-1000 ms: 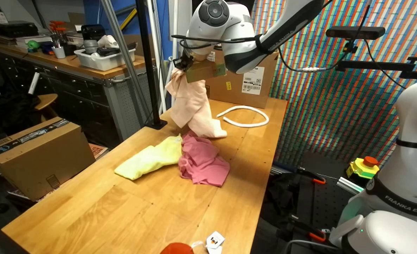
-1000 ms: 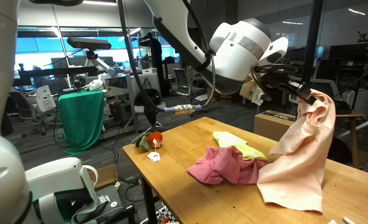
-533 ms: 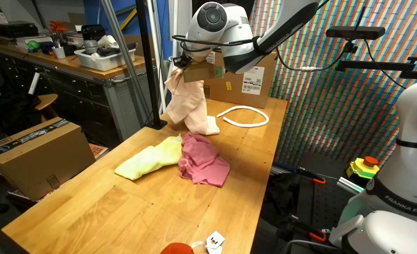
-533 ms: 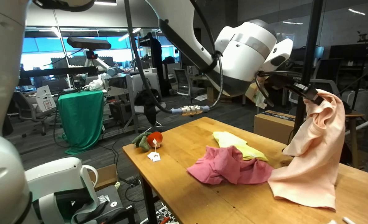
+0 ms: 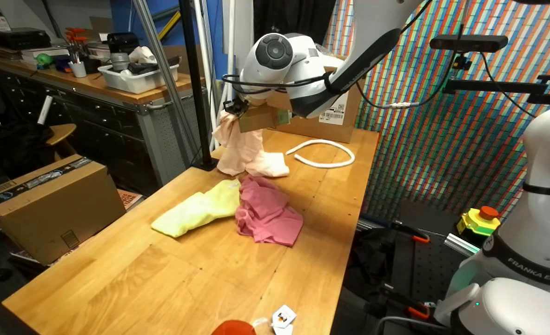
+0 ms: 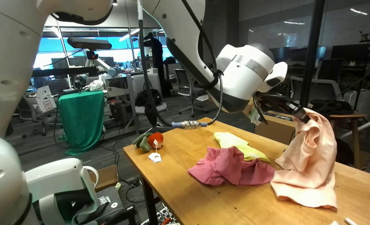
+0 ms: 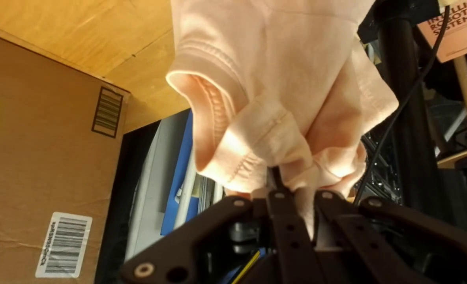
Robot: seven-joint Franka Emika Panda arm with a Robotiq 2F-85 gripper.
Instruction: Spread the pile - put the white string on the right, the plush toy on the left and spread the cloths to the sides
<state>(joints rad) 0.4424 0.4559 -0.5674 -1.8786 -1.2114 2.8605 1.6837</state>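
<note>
Now my claw [image 6: 304, 117] pinches the peach cloth [image 6: 316, 156] by its upper end; it hangs beneath, its lower part resting on the table [image 5: 186, 279]. On the bench [image 5: 89, 88], a white bin [image 5: 135, 84] holds a black item [image 5: 142, 68] among clutter, and a white cup [image 5: 77, 70] holds orange-handled tools [image 5: 75, 33]. Compared with half a second ago, I am lower and the cloth slumps more.

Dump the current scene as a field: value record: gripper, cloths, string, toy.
gripper: closed on peach cloth, near its upper end
peach cloth: hanging, lower part resting on table
yellow cloth: on table, against pink cloth
pink cloth: rumpled on table
white string: on table, open loop, ends apart
plush toy: red and green, near table corner, white tag attached
</note>
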